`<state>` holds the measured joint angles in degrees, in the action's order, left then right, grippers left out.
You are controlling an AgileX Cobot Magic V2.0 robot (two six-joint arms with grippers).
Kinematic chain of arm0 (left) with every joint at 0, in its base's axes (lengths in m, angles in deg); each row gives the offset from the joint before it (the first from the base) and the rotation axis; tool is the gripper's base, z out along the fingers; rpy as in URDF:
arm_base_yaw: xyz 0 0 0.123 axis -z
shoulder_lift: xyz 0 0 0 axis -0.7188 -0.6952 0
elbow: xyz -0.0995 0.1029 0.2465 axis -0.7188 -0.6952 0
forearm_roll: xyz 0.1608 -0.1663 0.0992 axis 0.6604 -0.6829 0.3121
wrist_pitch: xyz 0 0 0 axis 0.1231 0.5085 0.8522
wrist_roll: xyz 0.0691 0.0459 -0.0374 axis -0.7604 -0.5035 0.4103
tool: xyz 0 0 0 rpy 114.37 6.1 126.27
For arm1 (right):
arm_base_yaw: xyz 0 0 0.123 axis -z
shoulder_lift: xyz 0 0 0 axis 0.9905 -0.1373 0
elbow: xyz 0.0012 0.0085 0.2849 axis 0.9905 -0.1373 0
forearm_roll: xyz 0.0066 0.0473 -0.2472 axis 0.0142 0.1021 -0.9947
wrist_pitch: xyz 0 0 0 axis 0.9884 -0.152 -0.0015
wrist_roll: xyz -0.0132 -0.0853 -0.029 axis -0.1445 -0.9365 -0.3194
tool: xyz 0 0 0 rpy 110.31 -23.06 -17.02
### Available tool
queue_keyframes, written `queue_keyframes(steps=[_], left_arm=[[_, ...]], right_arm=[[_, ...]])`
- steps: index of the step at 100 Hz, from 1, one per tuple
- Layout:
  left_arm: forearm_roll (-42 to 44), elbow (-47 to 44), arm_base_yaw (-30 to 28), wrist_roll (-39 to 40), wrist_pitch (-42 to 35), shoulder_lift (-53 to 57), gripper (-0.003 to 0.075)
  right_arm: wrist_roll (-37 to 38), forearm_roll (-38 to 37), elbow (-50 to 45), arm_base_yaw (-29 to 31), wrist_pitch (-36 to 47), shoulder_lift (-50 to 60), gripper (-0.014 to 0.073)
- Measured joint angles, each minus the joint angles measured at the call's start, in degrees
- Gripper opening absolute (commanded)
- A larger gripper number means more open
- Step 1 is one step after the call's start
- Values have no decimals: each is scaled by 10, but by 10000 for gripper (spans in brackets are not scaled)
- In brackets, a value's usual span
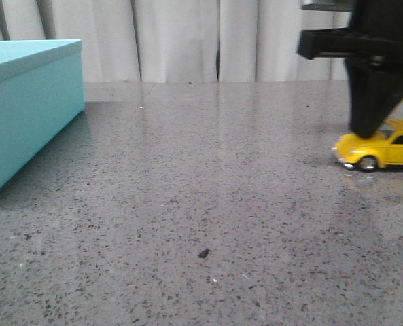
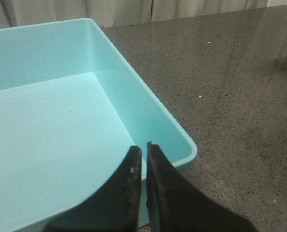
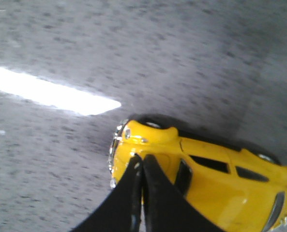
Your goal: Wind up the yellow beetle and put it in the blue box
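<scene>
The yellow beetle (image 1: 381, 150) stands on its wheels on the grey table at the far right, partly cut off by the frame edge. My right gripper (image 1: 365, 129) is shut and empty, its tips pressed down on the car's hood; in the right wrist view the closed fingertips (image 3: 142, 162) rest on the yellow beetle (image 3: 216, 179) just ahead of its windshield. The blue box (image 1: 24, 102) stands at the far left. My left gripper (image 2: 143, 151) is shut and empty, hovering over a corner of the open blue box (image 2: 133, 96).
A grey speckled table (image 1: 201, 204) spreads between box and car. A small dark speck (image 1: 203, 253) lies near the front middle. White curtains hang behind the table. A bright light reflection (image 3: 51, 94) lies on the surface beside the car.
</scene>
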<state>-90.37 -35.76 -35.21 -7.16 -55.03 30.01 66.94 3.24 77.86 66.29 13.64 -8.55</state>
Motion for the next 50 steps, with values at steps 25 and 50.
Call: queue_keyframes(steps=[25,50], left_arm=[[0,0,0,0,2,0,-20],[1,0,0,0,2,0,-20]], right_arm=[[-7,-12,-61,108,5,53,-48],[-14,-26,-72,126,18,70,-48]])
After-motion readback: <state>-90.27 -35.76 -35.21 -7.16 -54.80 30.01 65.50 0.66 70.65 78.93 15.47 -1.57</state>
